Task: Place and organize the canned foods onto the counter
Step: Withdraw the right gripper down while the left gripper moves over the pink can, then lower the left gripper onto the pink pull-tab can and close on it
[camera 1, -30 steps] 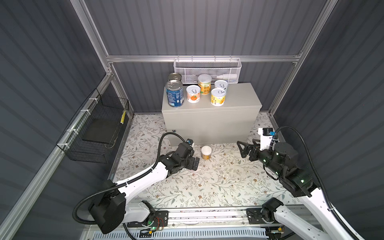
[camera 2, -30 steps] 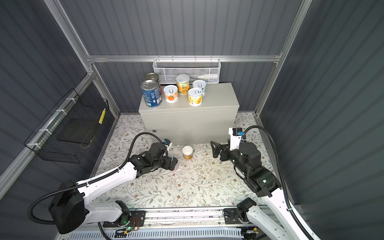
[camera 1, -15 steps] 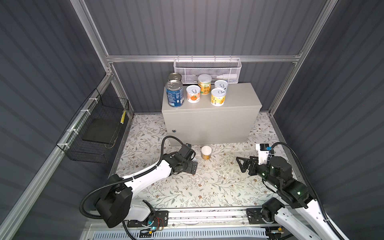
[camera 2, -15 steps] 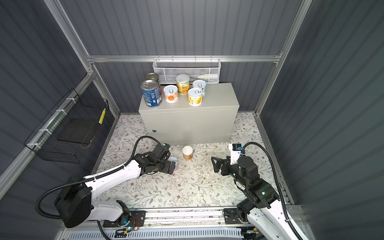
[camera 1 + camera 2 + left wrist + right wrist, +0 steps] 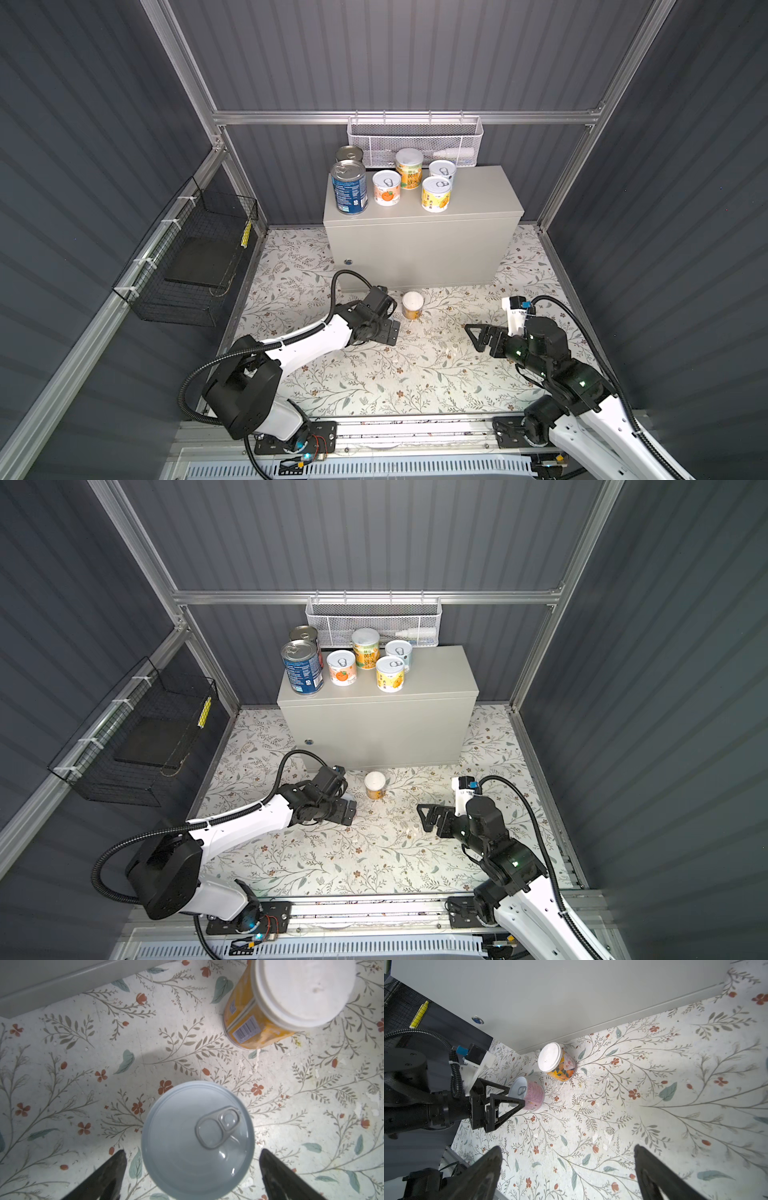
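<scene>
**Desk:** What is at the left?

**Photographer:** A black wire basket (image 5: 187,266) hangs on the left wall. Next to it, low over the floral floor (image 5: 374,374), the left gripper (image 5: 192,1151) straddles an upright pink-labelled can (image 5: 534,1096). Its fingers (image 5: 112,1174) are spread wide, with a gap showing on each side of the lid. Nothing is gripped.

**Desk:** And the middle?

**Photographer:** An orange-labelled can (image 5: 412,305) stands on the floor just beside the pink one, near the foot of the counter (image 5: 415,249). Six cans (image 5: 386,188) stand upright on the left two-thirds of the counter's top. Two, one blue-labelled and one red-labelled, are at the left edge, and four smaller ones are to their right.

**Desk:** The right?

**Photographer:** The right gripper (image 5: 566,1149) hovers over bare floor, well apart from both floor cans. Its fingers are spread wide and hold nothing.
</scene>
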`<state>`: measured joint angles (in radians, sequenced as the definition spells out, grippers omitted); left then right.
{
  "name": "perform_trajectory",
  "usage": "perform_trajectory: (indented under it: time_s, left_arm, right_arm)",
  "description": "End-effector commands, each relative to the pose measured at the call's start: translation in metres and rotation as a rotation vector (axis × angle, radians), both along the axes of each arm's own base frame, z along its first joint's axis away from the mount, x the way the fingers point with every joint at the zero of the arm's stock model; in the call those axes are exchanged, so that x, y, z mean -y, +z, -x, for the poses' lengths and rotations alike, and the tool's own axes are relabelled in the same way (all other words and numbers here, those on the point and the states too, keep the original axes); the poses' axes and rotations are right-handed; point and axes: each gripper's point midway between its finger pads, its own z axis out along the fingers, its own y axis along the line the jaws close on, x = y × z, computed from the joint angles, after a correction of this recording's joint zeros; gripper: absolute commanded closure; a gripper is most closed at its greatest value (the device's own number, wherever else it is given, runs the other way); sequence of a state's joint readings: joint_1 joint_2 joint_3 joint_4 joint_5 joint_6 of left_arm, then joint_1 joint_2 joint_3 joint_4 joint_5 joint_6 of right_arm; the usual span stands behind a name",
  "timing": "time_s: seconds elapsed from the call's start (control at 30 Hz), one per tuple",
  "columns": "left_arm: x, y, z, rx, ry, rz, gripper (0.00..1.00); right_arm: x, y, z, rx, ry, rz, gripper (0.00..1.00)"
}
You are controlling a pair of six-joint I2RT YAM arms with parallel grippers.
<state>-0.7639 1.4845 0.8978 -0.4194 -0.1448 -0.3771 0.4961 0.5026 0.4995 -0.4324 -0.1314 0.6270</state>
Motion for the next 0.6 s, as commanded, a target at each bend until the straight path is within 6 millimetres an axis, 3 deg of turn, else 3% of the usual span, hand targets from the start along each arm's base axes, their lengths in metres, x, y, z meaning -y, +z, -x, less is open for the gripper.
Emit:
perform_trajectory:
  time_s: [0.0,0.13,0.4,0.57]
  left_arm:
    - [0.009,0.001,-0.007,0.010,-0.026,0.005,0.03]
    - [0.012,-0.004,-0.010,0.000,-0.041,-0.012,0.14]
    - [0.015,-0.007,-0.016,-0.011,-0.047,-0.045,0.18]
    - [0.006,-0.020,-0.010,-0.044,-0.057,-0.100,0.18]
  right_arm:
    - [-0.005,0.001,0.005,0.016,0.035,-0.031,0.01]
    - [-0.011,0.008,0.013,0.092,0.088,-0.096,0.01]
    - [-0.009,0.002,0.022,0.103,0.104,-0.099,0.01]
    - [-0.008,-0.004,0.025,0.078,0.110,-0.079,0.01]
